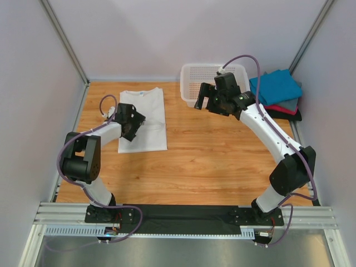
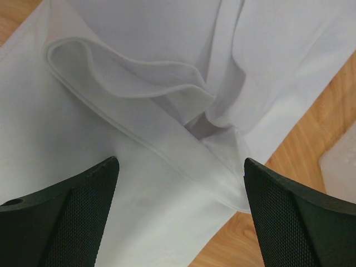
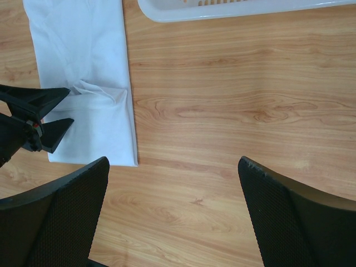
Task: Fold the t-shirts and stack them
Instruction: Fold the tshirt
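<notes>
The plain white cloth t-shirt (image 1: pixel 151 114) lies folded into a long strip on the left of the wooden counter (image 1: pixel 222 150), the left arm's black fingers (image 2: pixel 83 211) spread wide just above its creased fold. The right arm's black fingers (image 3: pixel 289 217), also spread and empty, hang near the white plastic mesh basket (image 1: pixel 192 75); folded teal-topped t-shirts (image 1: pixel 275 86) are stacked far right.

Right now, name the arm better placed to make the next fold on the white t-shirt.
Left. The left claw, open, hangs over the white t-shirt, at its tucked sleeve. The right claw, also open, is beside the basket.
</notes>
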`<move>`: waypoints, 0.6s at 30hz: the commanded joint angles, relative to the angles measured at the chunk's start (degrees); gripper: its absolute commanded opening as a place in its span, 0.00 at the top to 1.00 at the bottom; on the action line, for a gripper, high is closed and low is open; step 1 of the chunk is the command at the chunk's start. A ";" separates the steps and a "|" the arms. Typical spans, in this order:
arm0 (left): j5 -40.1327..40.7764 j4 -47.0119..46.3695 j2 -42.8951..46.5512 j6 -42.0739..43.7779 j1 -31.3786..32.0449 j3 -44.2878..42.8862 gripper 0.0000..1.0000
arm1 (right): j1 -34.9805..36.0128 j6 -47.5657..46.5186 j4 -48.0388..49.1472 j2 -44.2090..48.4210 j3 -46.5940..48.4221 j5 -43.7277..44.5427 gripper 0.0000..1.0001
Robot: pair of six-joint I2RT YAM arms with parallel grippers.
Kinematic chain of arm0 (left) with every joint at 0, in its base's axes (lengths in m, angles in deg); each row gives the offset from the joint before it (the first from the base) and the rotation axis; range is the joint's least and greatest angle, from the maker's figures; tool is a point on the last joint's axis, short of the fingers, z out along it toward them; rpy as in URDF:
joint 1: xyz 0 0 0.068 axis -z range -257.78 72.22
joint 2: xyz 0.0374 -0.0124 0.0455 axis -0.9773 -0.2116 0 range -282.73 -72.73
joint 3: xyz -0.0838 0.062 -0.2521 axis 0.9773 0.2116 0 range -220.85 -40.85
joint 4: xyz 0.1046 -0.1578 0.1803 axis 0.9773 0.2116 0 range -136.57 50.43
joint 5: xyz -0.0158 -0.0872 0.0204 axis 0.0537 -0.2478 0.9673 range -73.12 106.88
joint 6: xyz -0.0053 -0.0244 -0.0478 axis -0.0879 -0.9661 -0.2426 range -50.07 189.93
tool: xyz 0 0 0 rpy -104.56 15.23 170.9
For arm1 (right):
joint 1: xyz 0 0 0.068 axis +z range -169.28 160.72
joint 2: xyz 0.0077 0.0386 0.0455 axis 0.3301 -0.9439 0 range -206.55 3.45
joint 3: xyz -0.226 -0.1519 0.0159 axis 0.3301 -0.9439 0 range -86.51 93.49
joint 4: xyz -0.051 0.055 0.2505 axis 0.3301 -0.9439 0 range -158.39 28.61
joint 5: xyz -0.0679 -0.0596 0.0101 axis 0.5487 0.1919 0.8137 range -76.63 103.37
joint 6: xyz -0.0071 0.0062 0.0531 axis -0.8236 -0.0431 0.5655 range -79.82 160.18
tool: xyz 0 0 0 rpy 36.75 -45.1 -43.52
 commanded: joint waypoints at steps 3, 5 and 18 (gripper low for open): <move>0.78 -0.60 -2.43 1.73 -1.03 -3.88 0.00 | 0.20 0.40 -0.35 -0.31 2.03 1.07 0.00; 0.95 -1.39 -2.44 1.99 -1.03 -3.89 0.00 | 0.20 0.40 -0.52 -0.39 2.03 1.25 0.00; 2.45 -3.77 -6.03 3.49 -1.56 -6.78 0.00 | 0.11 0.22 -1.84 -1.01 2.21 1.77 0.00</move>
